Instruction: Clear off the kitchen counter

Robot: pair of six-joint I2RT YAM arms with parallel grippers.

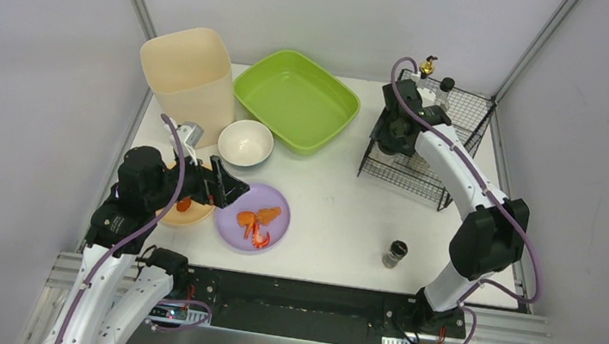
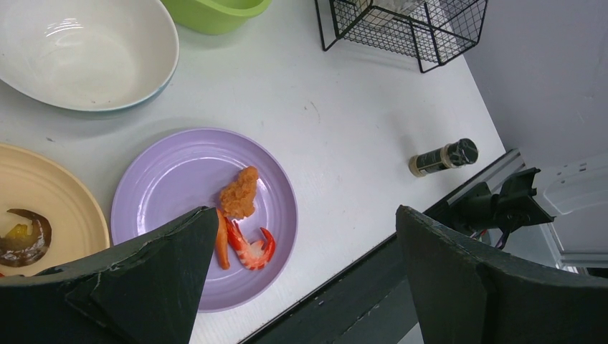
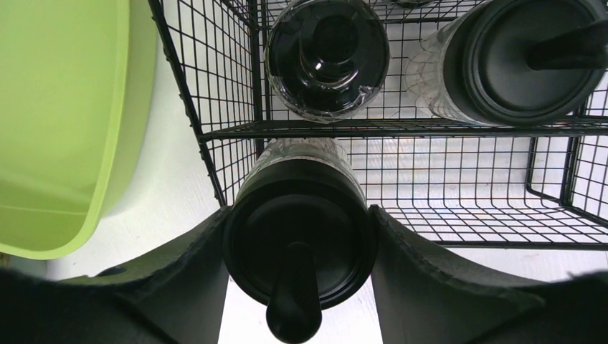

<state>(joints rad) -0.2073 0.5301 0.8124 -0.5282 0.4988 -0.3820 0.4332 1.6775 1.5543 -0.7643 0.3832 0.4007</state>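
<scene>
The kitchen counter [image 1: 336, 202] is lying flat and white under everything, with the green tray [image 1: 296, 102] sitting at its far middle. Just to the left of the tray, a tall cream bin [image 1: 189, 72] is standing upright. Left of the tray and nearer the arms, a yellow plate [image 2: 64, 208] is holding a few dark scraps. The left gripper [image 2: 305, 276] is hovering by the far left rim of the purple plate [image 2: 179, 172], its jaws spread wide with nothing between them. A white bowl [image 1: 245, 143] is sitting empty just off the tray's front left corner. The purple plate is lying in front of the tray, carrying a fried orange piece [image 2: 240, 192] and a red curled piece [image 2: 247, 247]. Well in front of the tray and to its right, a small dark-capped spice jar [image 1: 396, 253] is standing alone. Just to the right of the tray, a black wire rack [image 1: 421, 181] is standing with two dark-lidded containers on its upper shelf. At the rack's tray-side corner the right gripper [image 3: 297, 258] is clamping a black-lidded bottle [image 3: 315, 215], its fingers [image 3: 193, 272] pressing against both sides of the lid.
</scene>
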